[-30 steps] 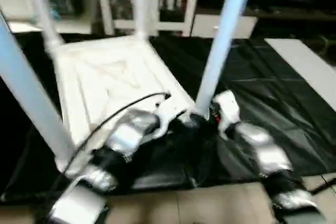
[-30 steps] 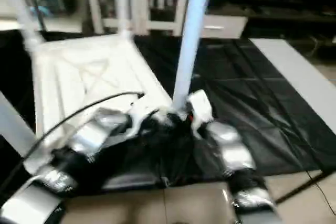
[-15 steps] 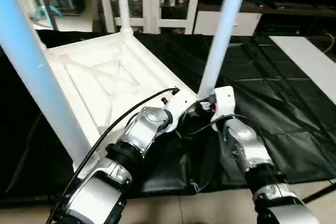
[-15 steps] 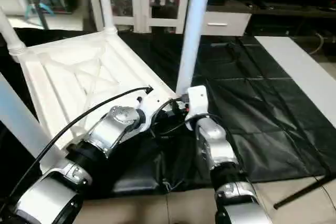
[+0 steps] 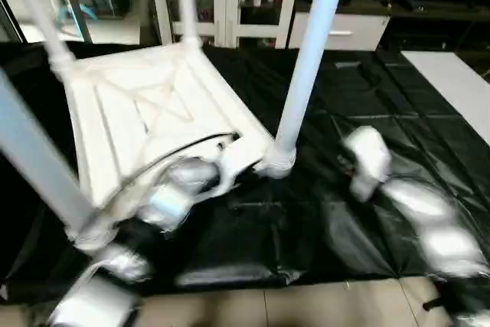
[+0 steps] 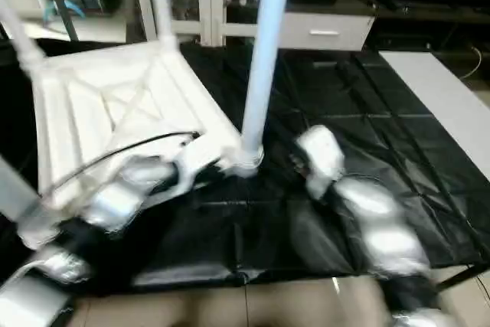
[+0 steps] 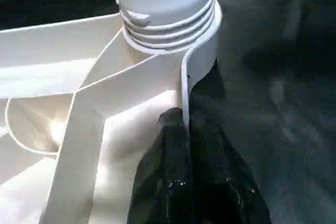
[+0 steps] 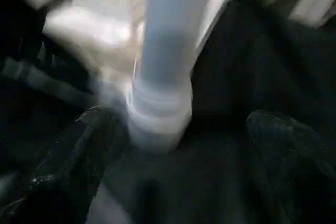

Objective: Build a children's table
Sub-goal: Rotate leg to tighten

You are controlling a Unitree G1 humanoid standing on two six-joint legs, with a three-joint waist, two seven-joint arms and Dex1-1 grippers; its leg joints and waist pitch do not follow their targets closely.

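the children's table (image 5: 153, 124) lies upside down on a black sheet (image 5: 367, 120) spread over a work table, its x-ribbed underside facing up. four white legs stand in its corner sockets. the near right leg (image 5: 306, 59) rises from its socket at about the centre of the head view and leans slightly toward one o'clock. another leg (image 5: 34, 158) crosses the picture at nine o'clock, and two more stand at the far corners toward eleven and twelve o'clock.

the left arm reaches in from seven o'clock, its silver forearm angled up toward one o'clock and lying over the near edge of the tabletop, a black cable arching above it. the left tool (image 7: 186, 129) has its two black fingers pressed together. in the left wrist view they sit against the thin white wall of the tabletop right below the corner socket, where the threaded end of the leg (image 7: 165, 3) is seated. whether the wall is caught between them cannot be told.

the right arm comes in from five o'clock, forearm pointing toward eleven o'clock, blurred. the right tool (image 8: 173, 129) is spread wide. in the right wrist view its left finger (image 8: 79, 161) and right finger (image 8: 283, 135) stand well apart on either side of the leg's base (image 8: 160, 114) and touch neither side of it. in the head view the white wrist (image 5: 367, 158) sits at three o'clock from that socket, apart from the leg.
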